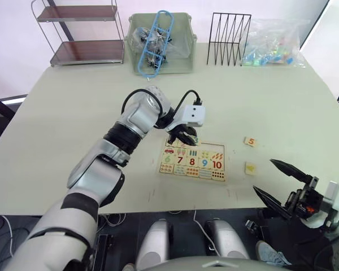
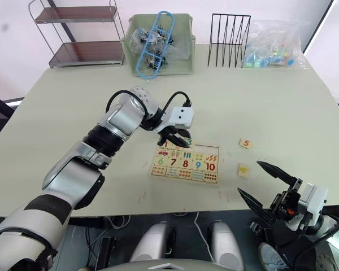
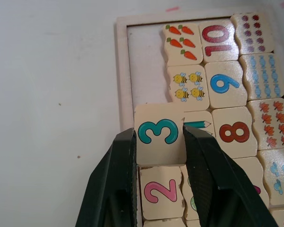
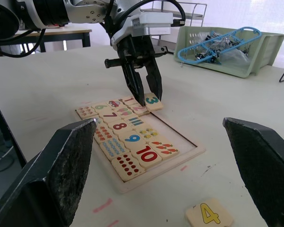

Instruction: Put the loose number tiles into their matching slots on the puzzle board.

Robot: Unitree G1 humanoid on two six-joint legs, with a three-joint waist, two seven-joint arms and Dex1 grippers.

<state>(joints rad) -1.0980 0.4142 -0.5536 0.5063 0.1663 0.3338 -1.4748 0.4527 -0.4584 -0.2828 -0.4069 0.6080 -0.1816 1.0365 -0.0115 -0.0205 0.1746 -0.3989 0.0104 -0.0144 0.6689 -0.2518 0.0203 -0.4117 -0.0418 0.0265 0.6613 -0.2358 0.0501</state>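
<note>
The puzzle board (image 1: 220, 164) lies on the table's near middle, with its lower rows filled by numbers 6 to 10 and counting pictures. My left gripper (image 3: 160, 142) is shut on the green 3 tile (image 3: 156, 130), holding it low over the top row of slots, right beside the seated pink 2 (image 3: 160, 191). The recess past it is bare (image 3: 146, 61). Two loose number tiles lie right of the board: the orange 5 (image 1: 250, 141) and the yellow 4 (image 1: 250, 168). My right gripper (image 1: 264, 175) hangs open at the table's near right edge, just short of the 4.
Along the far edge stand a wire shelf (image 1: 79, 34), a green bin (image 1: 133, 39) with a blue frame in it, a black wire rack (image 1: 229, 39) and a clear bag of coloured pieces (image 1: 274, 45).
</note>
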